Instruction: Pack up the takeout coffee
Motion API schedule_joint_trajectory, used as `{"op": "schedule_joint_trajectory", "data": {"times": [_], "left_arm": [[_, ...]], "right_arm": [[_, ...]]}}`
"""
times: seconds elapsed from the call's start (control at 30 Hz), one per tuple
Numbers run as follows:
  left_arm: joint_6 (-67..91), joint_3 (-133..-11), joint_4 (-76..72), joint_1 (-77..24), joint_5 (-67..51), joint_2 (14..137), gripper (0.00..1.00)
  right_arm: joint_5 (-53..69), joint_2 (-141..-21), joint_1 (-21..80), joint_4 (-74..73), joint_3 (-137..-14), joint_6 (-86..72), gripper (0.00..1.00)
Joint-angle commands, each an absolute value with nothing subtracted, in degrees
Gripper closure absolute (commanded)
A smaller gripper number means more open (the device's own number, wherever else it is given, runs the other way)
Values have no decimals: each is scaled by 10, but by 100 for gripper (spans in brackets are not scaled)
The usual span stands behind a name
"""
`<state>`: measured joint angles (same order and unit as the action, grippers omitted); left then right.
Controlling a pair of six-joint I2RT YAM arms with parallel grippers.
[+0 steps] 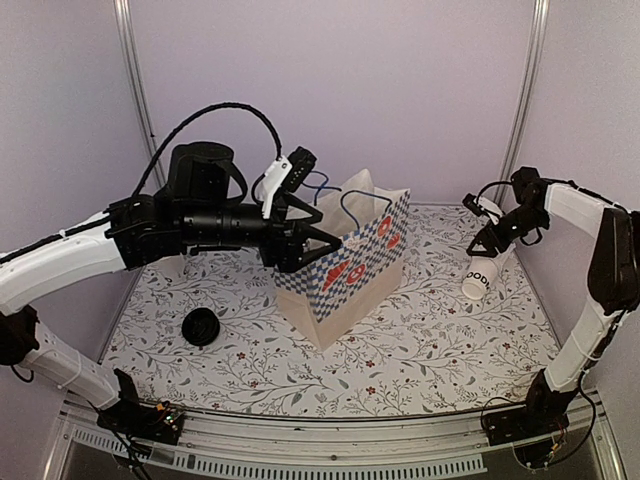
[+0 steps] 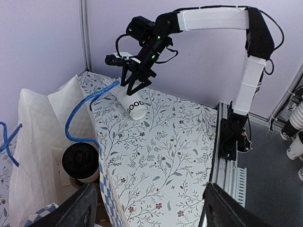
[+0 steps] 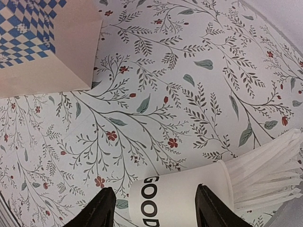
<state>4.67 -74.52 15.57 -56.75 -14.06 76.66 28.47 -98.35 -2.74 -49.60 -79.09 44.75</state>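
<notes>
The takeout coffee (image 2: 80, 161), a white cup with a round black lid, lies inside the checkered paper bag (image 1: 350, 270), showing only in the left wrist view. My left gripper (image 1: 320, 235) hovers over the bag's mouth, open and empty (image 2: 147, 208), one finger above the bag wall (image 2: 106, 189). At the far right, my right gripper (image 1: 488, 250) is over a tilted white cup lettered GOOD (image 3: 180, 198) that holds white sticks. One finger overlaps that cup near its rim, and table shows between the other finger and the cup's base. A grip cannot be made out.
A round black object (image 1: 202, 326) sits on the floral table left of the bag. The bag's blue cord handles (image 2: 78, 113) arch over its mouth. Purple walls close off the back and sides. More white cups (image 2: 296, 137) stand beyond the table's front edge.
</notes>
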Motion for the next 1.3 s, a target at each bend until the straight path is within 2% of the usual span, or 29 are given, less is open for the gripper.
{"op": "schedule_joint_trajectory", "data": {"times": [0.0, 0.63, 0.97, 1.27], "left_arm": [[43, -747, 142, -583, -139, 777, 20], [57, -699, 133, -599, -119, 742, 20], [59, -699, 132, -604, -120, 743, 20], [62, -684, 125, -612, -114, 737, 20]], "right_arm": [[257, -983, -35, -429, -793, 372, 40], [265, -1070, -91, -487, -864, 400, 40], [233, -1075, -94, -480, -853, 435, 41], [240, -1061, -94, -410, -802, 382, 37]]}}
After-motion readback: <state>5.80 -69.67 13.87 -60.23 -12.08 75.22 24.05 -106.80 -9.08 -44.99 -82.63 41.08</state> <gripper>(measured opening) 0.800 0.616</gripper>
